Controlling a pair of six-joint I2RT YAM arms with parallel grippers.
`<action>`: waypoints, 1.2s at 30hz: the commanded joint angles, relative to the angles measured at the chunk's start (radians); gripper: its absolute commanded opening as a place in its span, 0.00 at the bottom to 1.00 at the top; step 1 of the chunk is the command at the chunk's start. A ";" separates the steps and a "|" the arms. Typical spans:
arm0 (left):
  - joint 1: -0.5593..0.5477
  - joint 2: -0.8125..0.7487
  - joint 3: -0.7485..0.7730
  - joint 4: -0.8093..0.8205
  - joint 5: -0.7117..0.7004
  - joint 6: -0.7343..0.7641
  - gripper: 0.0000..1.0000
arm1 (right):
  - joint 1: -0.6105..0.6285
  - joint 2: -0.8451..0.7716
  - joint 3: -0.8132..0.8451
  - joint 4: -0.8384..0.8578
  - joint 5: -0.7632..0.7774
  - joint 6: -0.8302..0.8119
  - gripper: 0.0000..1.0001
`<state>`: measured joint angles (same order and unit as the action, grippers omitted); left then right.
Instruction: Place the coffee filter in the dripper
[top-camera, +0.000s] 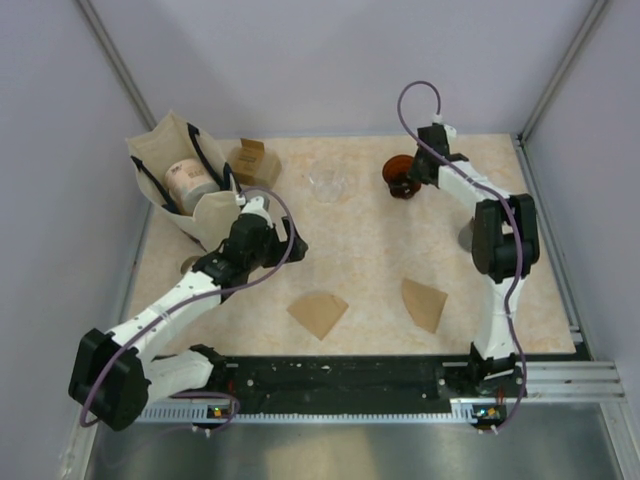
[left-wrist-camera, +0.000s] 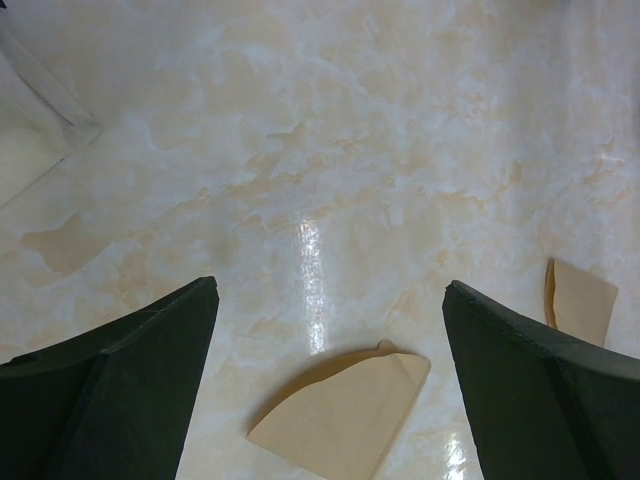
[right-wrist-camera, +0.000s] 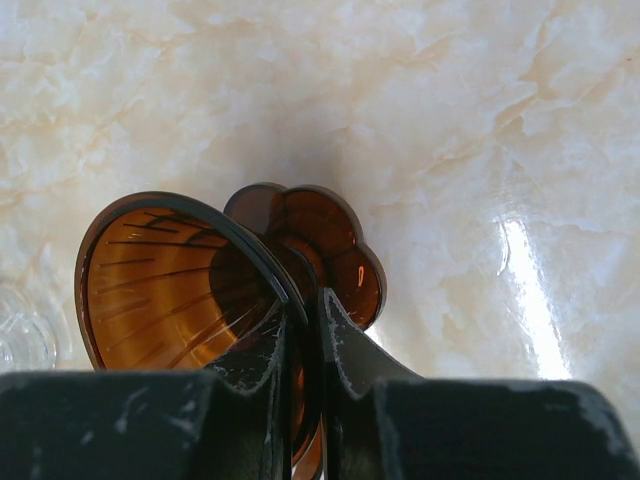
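Gripping: my right gripper (right-wrist-camera: 300, 325) is pinched tight on the dripper (right-wrist-camera: 170, 280), with a sliver of its amber plastic showing in the narrow gap between my fingers (right-wrist-camera: 262, 365).
Dripper: upright on the table (top-camera: 370, 250). In my right wrist view its ribbed mouth is at 9 o'clock and its scalloped foot sits at 12 o'clock from my fingertips. From above it lies at 1 o'clock on the table.
Left gripper (left-wrist-camera: 330, 290): jaws spread wide over the marbled tabletop.
Paper filters (left-wrist-camera: 340, 410): two brown ones lying flat, well apart from the dripper. One filter (top-camera: 318, 313) is at 6 o'clock and the other filter (top-camera: 425, 303) at 4 o'clock, not touching.
Cloth bag (top-camera: 165, 150): standing at 10 o'clock.
Clear glass (top-camera: 330, 185): at 12 o'clock, between bag and dripper.
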<state>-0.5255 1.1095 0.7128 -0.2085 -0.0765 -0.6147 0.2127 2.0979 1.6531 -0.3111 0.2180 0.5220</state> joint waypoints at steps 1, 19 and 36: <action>0.002 0.023 0.054 0.055 0.035 -0.017 0.99 | -0.003 -0.147 -0.024 -0.009 -0.058 -0.033 0.00; 0.004 -0.073 0.017 0.054 0.052 0.007 0.99 | -0.270 -0.834 -0.258 -0.493 -0.066 0.107 0.00; 0.005 -0.120 -0.012 0.063 0.049 0.013 0.99 | -0.516 -0.906 -0.466 -0.306 -0.215 0.111 0.00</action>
<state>-0.5251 1.0142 0.7082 -0.1944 -0.0299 -0.6174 -0.2977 1.1893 1.1866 -0.7132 0.0280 0.6067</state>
